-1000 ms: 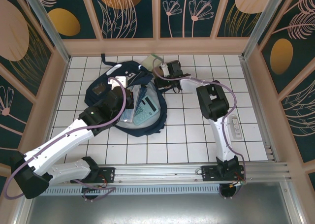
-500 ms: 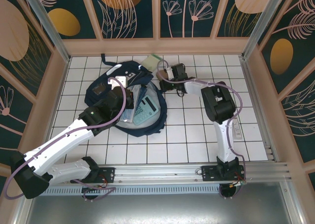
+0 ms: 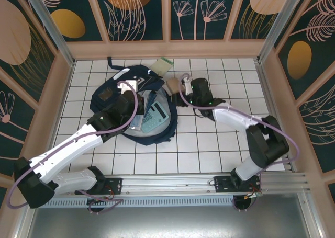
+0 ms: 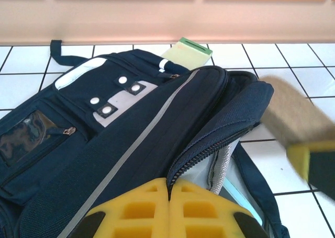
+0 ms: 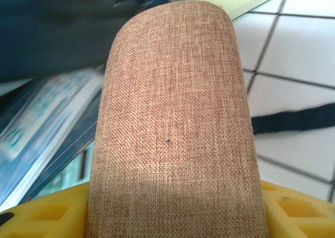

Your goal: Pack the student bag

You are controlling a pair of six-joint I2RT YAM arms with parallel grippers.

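**Top view.** The bag (image 3: 112,94) lies flat on the white tiled counter (image 3: 209,149), left of the middle and toward the far wall. Its main compartment gapes open toward the near right and shows light lining. A calculator (image 3: 156,116) lies inside the opening. The left arm reaches over the bag's near side, with the left pincer (image 3: 137,101) at the edge of the opening. The right arm stretches in from the right. The right pincer (image 3: 178,85) holds a brown pouch (image 3: 171,83) just beside the bag's right edge. A green pad (image 3: 163,65) lies at the far side, touching the top of the bag.

**Left wrist.** The left pincer (image 4: 169,196) has its yellow fingers (image 4: 136,212) pressed flat together, with no gap between them. They sit low over the bag (image 4: 120,138), right at the zipped rim of the open compartment; I cannot tell whether fabric is caught between them. The grey stripe runs diagonally across the navy front. The green pad (image 4: 187,53) peeks out behind the top of the bag. On the right the pouch (image 4: 290,115) appears blurred, with a yellow finger of the other pincer against it.

**Right wrist.** The right pincer (image 5: 178,212) pinches the pouch (image 5: 175,107) between its yellow fingers (image 5: 47,217). The woven cloth stands straight out ahead of the fingers. The bag (image 5: 52,34) is a dark blur at the upper left. A dark strap (image 5: 298,117) crosses the tiles on the right.
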